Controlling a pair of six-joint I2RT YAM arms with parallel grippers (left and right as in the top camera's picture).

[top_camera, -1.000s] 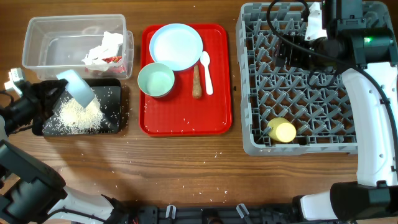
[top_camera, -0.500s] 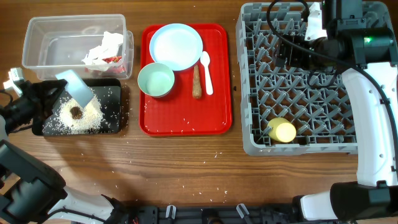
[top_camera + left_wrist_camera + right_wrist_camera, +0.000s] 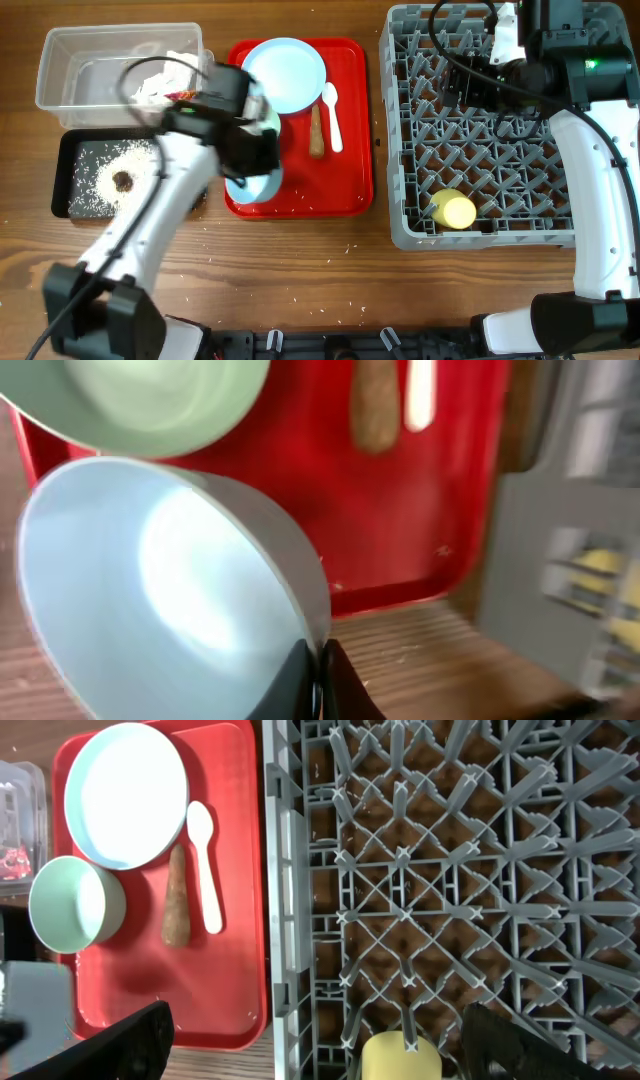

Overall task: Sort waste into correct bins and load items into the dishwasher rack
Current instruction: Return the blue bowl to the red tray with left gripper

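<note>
My left gripper (image 3: 320, 682) is shut on the rim of the smaller pale blue bowl (image 3: 150, 590) and holds it tilted over the front of the red tray (image 3: 300, 195); the bowl also shows in the overhead view (image 3: 255, 187). The pale green bowl (image 3: 150, 400) sits just behind it. On the red tray lie the pale blue plate (image 3: 285, 75), the white spoon (image 3: 331, 115) and the brown stick (image 3: 316, 130). The black tray (image 3: 75, 150) holds rice (image 3: 105, 170) and a brown lump (image 3: 122, 181). My right gripper (image 3: 335, 1045) is open above the grey rack (image 3: 490, 130), which holds the yellow cup (image 3: 453, 211).
The clear tub (image 3: 90, 70) at the back left holds the crumpled napkin (image 3: 165, 80) and the red wrapper (image 3: 185, 97). Loose rice grains are scattered on the wood in front of the red tray.
The brown lump dropped onto the rice in the black tray. My left arm then swung right from the black tray to the red tray, still holding the blue bowl.
</note>
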